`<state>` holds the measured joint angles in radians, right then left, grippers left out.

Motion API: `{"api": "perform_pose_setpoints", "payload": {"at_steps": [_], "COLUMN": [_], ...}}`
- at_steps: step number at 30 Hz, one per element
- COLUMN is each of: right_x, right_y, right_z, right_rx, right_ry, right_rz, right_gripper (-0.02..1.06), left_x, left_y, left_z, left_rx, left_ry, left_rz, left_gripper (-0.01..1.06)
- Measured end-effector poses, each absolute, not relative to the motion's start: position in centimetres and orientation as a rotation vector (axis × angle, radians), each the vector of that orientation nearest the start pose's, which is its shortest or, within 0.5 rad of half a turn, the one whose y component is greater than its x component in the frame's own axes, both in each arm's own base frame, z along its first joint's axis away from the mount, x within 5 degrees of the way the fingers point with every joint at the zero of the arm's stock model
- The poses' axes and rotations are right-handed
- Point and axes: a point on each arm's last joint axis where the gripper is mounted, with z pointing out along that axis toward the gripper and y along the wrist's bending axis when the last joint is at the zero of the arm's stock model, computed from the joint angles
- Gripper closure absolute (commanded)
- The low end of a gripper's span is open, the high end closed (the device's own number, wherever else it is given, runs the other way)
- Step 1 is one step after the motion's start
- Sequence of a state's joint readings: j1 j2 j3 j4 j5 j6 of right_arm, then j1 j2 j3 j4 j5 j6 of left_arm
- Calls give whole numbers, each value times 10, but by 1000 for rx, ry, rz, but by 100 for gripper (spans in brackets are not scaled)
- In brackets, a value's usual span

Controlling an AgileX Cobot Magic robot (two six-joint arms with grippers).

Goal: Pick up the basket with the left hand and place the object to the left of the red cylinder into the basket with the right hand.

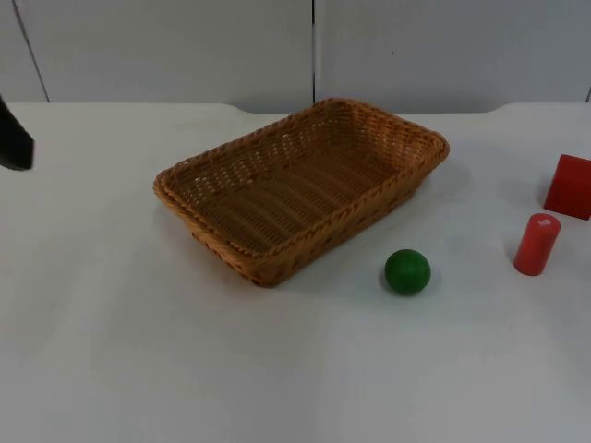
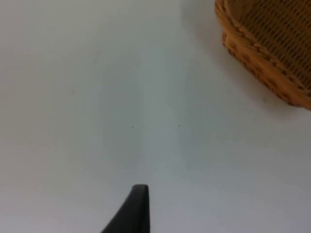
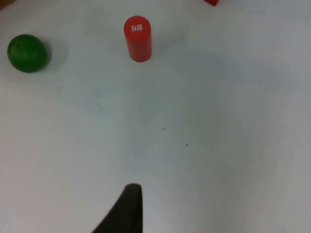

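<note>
White table wide open, basket mid-table, green ball left of red cylinder, my left gripper at the table's left edge, can't tell my fingers' gap.

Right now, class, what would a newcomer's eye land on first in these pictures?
First the woven basket, empty, sitting at an angle mid-table. Next the green ball, just off the basket's near right side, with the upright red cylinder to its right and a red block behind that.

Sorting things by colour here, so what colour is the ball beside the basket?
Green: the ball is a plain solid green, clearest in the top view.
</note>
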<state>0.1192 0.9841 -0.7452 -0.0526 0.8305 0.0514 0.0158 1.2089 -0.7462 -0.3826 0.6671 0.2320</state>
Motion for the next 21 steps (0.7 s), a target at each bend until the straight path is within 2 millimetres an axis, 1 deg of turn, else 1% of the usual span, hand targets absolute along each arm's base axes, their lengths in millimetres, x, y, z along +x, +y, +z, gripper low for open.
{"api": "perform_pose_setpoints", "payload": {"at_steps": [1,2,5,6,8,9,10,11,13,15,16,17,20,21], "right_x": [177,177,177,177,177,177,177,177,177,177,177,177,177,177], "right_y": [18,18,18,18,18,18,18,18,18,18,18,18,18,18], "right_z": [288,288,288,288,288,288,288,288,288,288,288,288,288,288], "right_rx": [-117,-117,-114,-114,-114,-114,-114,-114,-114,-114,-114,-114,-114,-114], "right_ry": [2549,2549,2542,2542,2540,2538,2538,2538,2538,2538,2538,2538,2538,2538], "right_rz": [3,3,4,4,5,5,5,5,5,5,5,5,5,5], "right_gripper": [-1,-1,-1,-1,-1,-1,-1,-1,-1,-1,-1,-1,-1,-1], "left_x": [233,233,260,260,280,297,308,308,329,349,349,358,384,384], "left_y": [-18,-18,-23,-23,-34,-43,-51,-51,-67,-82,-82,-88,-98,-98], "left_z": [249,249,235,235,228,222,221,221,212,211,211,208,208,208], "left_rx": [-33,-33,-31,-31,4,23,41,41,86,151,151,181,273,273], "left_ry": [2592,2592,2651,2651,2676,2692,2693,2693,2719,2739,2739,2755,2779,2779], "left_rz": [-336,-336,-382,-382,-408,-423,-435,-435,-452,-457,-457,-452,-401,-401], "left_gripper": [2,4,6,6,6,6,6,6,6,6,6,6,6,6]}}
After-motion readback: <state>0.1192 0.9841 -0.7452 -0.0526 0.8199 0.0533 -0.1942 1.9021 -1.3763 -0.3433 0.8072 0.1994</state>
